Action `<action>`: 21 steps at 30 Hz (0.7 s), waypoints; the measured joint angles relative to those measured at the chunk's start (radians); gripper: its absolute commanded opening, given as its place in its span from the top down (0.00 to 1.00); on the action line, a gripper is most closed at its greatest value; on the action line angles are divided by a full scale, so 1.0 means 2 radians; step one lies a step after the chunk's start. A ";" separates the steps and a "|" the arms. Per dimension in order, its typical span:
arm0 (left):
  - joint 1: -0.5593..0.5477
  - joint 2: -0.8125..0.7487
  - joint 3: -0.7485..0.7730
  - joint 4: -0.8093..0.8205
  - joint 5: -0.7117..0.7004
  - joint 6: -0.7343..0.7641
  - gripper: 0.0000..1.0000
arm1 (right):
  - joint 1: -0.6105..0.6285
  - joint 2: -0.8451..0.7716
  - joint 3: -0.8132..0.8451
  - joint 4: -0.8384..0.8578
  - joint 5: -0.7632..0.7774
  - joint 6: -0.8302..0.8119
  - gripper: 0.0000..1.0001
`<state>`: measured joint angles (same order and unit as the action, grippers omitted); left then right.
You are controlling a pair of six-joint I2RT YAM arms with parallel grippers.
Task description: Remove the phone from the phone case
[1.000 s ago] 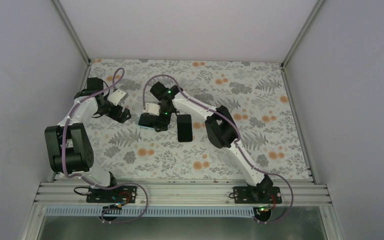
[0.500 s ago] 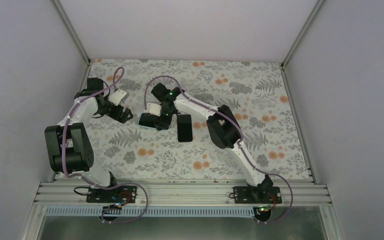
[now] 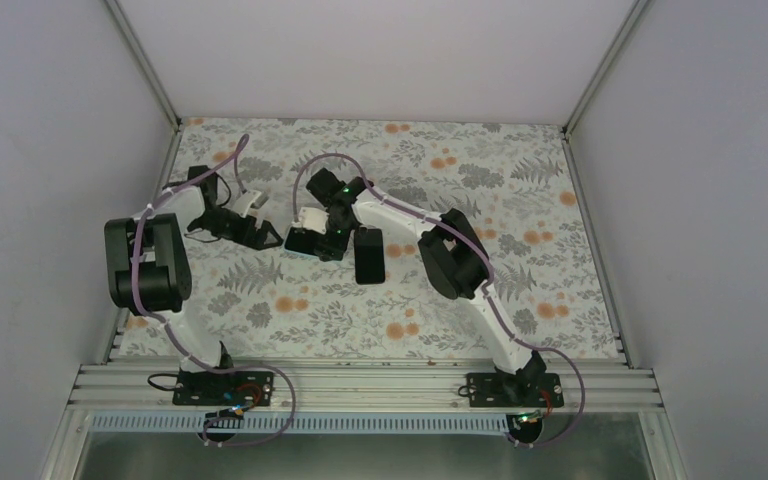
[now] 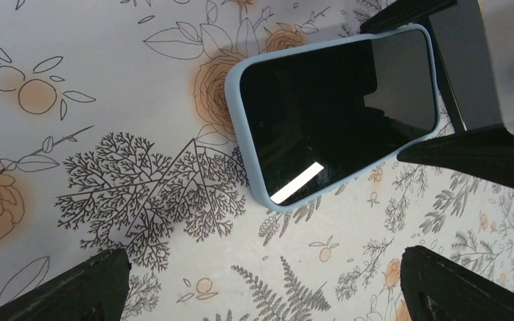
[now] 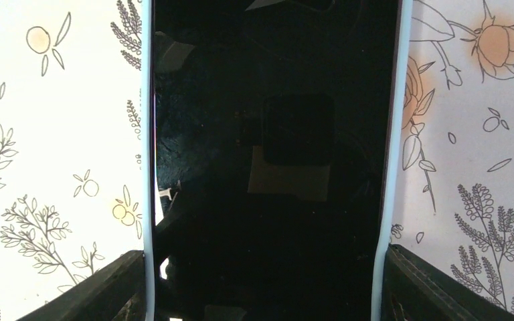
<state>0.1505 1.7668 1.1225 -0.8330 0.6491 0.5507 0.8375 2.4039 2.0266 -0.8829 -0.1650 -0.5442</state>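
Note:
The phone (image 4: 338,110) has a black screen and sits in a light blue case (image 4: 235,100), lying flat on the floral table cover. My right gripper (image 5: 264,287) is shut on the case, with one finger pressed against each long blue edge (image 5: 393,200). In the top view the right gripper (image 3: 312,243) covers most of the phone. My left gripper (image 4: 261,294) is open and empty. It hovers just short of the phone's free end, and in the top view the left gripper (image 3: 263,236) is to the left of the right one.
A flat black rectangular object (image 3: 368,255) lies on the table just right of my right gripper. The floral cover (image 3: 520,200) reaches grey walls at the back and sides. An aluminium rail (image 3: 360,385) runs along the near edge.
My left arm has swung right, bringing its open gripper close to the phone's left end. My right gripper and the phone have shifted slightly right.

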 measured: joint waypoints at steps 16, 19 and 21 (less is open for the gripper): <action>0.000 0.021 0.010 -0.001 0.019 -0.010 0.00 | 0.007 0.011 0.015 -0.021 0.020 -0.006 0.10; 0.000 0.021 0.010 -0.003 0.019 -0.010 0.00 | 0.010 0.012 0.017 -0.027 0.028 -0.007 0.13; 0.000 0.021 0.011 -0.006 0.019 -0.010 0.00 | 0.012 0.012 0.019 -0.028 0.033 -0.008 0.18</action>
<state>0.1505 1.8091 1.1439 -0.8448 0.6876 0.5308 0.8612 2.4287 2.0644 -0.9398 -0.0990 -0.5598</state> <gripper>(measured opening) 0.999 0.886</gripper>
